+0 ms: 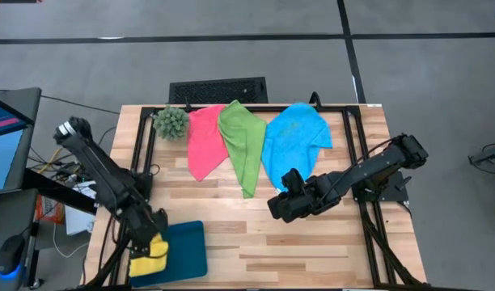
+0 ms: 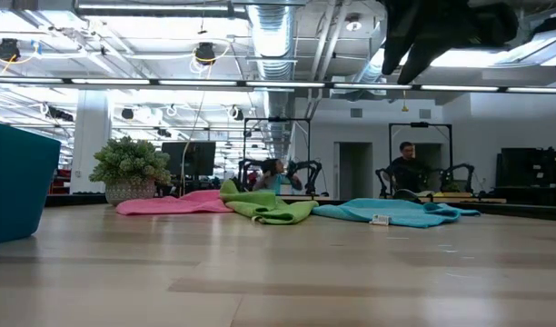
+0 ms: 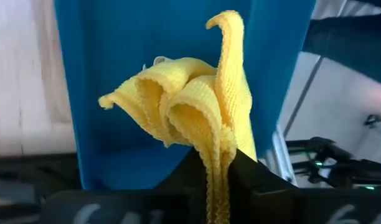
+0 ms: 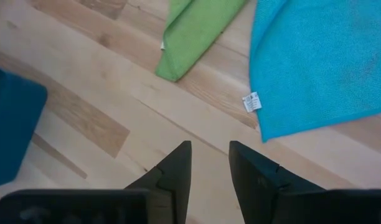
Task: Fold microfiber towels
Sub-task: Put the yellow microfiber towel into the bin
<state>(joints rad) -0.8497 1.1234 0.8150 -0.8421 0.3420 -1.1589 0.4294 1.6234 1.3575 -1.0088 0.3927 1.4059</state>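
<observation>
Yellow towel point(image 3: 203, 106) is bunching up right in front of the left wrist camera, its folds pinched tight between the left gripper point(image 3: 216, 163) jaws, which are closing fully on the cloth. Seen from above, that left gripper point(image 1: 153, 234) is hanging over the teal tray point(image 1: 187, 250) at about seven o'clock on the table point(image 1: 312, 250), with the yellow towel point(image 1: 149, 257) draping down onto the tray's left edge.

Moving to the right gripper point(image 4: 209, 163), its jaws are standing a narrow gap apart and holding nothing, pointing down at bare wood. From above, the right gripper point(image 1: 281, 206) is hovering near the table's centre, just off the lower corner of the blue towel point(image 1: 294, 139).

Three towels are lying spread in a row toward twelve o'clock: the pink towel point(image 1: 204, 141) on the left, the green towel point(image 1: 243, 145) overlapping its right edge, and the blue towel touching the green one's right side, its white tag point(image 4: 251, 102) showing at one corner. A spiky green plant point(image 1: 171, 121) is sitting at about eleven o'clock, just beside the pink towel.
</observation>
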